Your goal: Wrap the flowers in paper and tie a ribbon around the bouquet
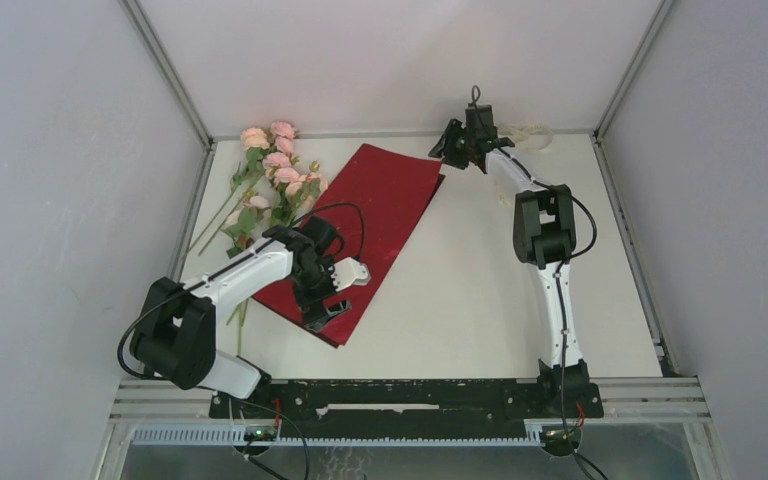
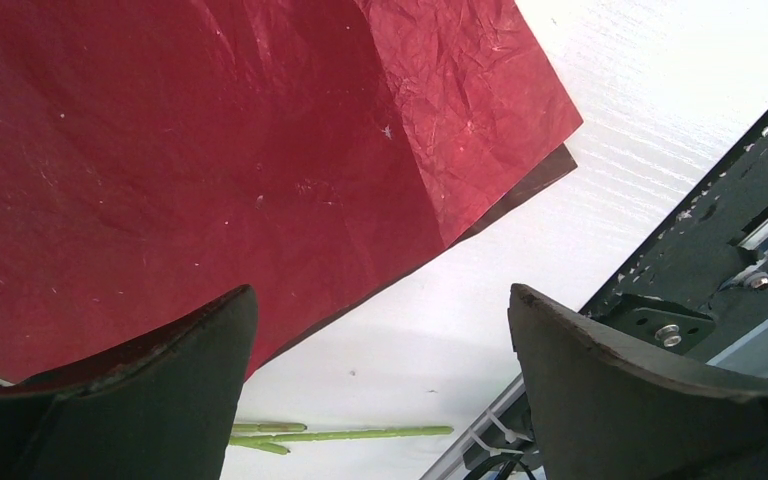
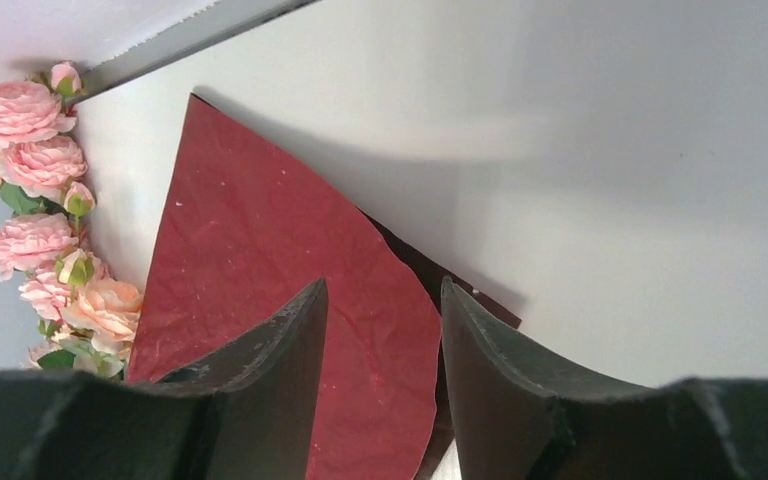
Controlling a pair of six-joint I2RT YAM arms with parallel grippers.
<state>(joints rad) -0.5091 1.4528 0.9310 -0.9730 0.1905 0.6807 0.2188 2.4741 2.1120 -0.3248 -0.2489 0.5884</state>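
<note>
The dark red paper (image 1: 380, 215) lies flat on the white table, its top layer shifted off a darker layer under it (image 2: 535, 178). The pink flowers (image 1: 272, 160) lie along its left edge, blooms toward the back wall; their green stalks (image 2: 360, 433) run past its near edge. My left gripper (image 1: 325, 308) hangs wide open over the paper's near corner (image 2: 380, 300), holding nothing. My right gripper (image 1: 447, 150) is at the paper's far right corner, jaws partly apart (image 3: 383, 290), with the curled red edge (image 3: 400, 340) showing in the gap. The cream ribbon (image 1: 532, 133) lies by the back wall behind the right arm.
White walls and metal frame posts (image 1: 175, 80) close in the table on three sides. A black rail (image 1: 410, 395) carrying the arm bases runs along the near edge and shows in the left wrist view (image 2: 720, 230).
</note>
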